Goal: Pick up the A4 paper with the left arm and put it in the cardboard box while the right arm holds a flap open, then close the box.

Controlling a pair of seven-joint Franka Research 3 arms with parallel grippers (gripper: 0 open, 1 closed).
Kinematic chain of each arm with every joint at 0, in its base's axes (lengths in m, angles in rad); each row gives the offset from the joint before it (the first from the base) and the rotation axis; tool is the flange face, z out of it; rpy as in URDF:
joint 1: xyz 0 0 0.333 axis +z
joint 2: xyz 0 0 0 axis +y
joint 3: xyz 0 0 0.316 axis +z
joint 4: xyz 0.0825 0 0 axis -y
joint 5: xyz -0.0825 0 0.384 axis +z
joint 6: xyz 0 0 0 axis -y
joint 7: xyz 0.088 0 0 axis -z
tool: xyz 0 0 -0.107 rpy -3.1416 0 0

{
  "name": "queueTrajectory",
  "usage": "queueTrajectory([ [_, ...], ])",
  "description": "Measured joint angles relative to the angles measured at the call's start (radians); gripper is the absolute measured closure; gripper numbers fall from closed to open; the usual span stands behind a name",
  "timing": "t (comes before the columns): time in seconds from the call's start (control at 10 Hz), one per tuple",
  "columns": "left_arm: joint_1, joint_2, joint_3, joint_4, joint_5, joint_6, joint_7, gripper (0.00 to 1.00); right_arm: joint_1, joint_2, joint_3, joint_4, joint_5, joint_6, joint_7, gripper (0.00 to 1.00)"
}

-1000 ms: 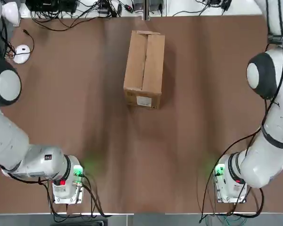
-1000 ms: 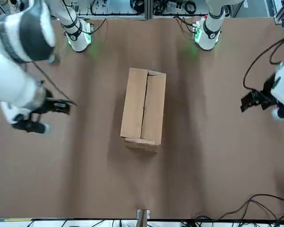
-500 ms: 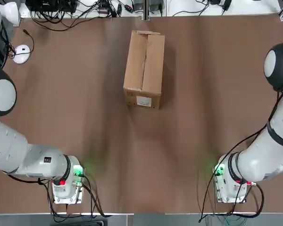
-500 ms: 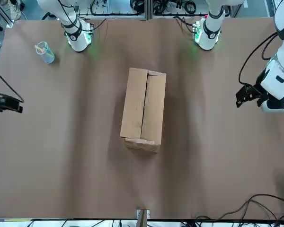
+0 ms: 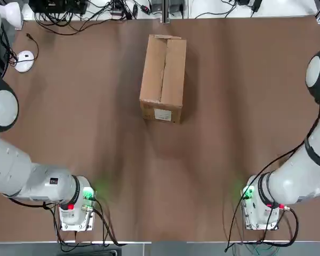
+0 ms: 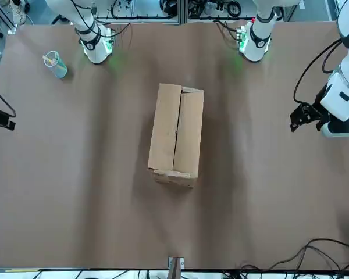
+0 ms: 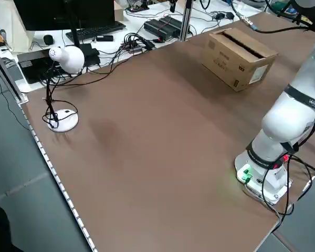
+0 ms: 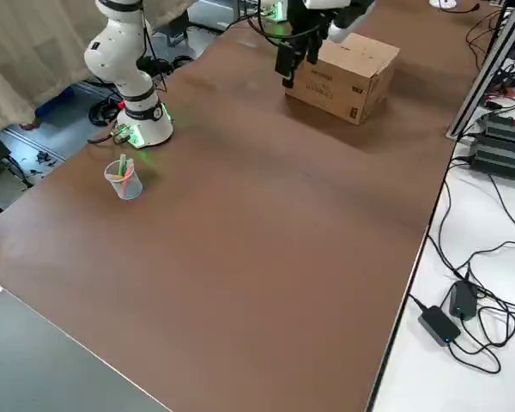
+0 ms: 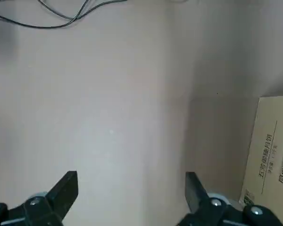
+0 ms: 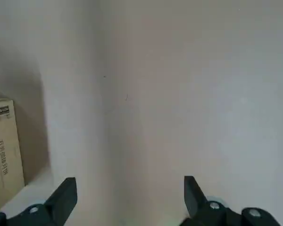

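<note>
Inspected for A4 paper; not found in any view, so unable to state its place. Located at twelve o'clock on the table [image 5: 117,176]: cardboard box [image 5: 162,80], upright, with white label [image 5: 162,114] on the end at six o'clock. Observed long top flaps [image 6: 189,128] folded down, with a narrow gap between. Found left gripper [image 9: 131,183] raised, at nine o'clock from the box; fingers spread wide, holding nothing. Found right gripper [image 10: 130,186] raised, at three o'clock; fingers likewise wide apart and empty.

Judged likely to handle as light, thin and bendable; liable to slide flat along the table and to crease under a hard squeeze. Advise gripping at the middle of a short edge, one finger below and one above, after easing that edge clear of the table. Avoid pinching by a corner, for risk of droop or twist on the way in.

Rated box light and likely to skid; flaps stiff but springy. Recommend taking the three o'clock flap with the right fingers by its free edge, at the central gap, away from the fold, and holding gently against spring-back.
</note>
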Motion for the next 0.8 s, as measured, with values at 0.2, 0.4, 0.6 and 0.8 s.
queueTrajectory([
  [0.2,0.001,0.000,0.001,0.000,0.000,0.001,0.000,0.00,-0.090,-0.036,0.168,-0.048,-0.076,0.038,0.007,0.00],
  [0.4,0.001,0.000,0.001,0.000,0.000,0.001,0.000,0.00,-0.197,-0.078,0.331,-0.134,-0.118,0.119,0.034,0.00],
  [0.6,-0.001,0.000,0.001,0.000,0.000,0.001,0.000,0.00,-0.227,-0.129,0.377,-0.230,-0.128,0.172,0.040,0.00],
  [0.8,-0.002,0.000,0.001,0.000,0.000,0.001,0.000,0.00,-0.227,-0.156,0.388,-0.273,-0.129,0.187,0.041,0.00],
])
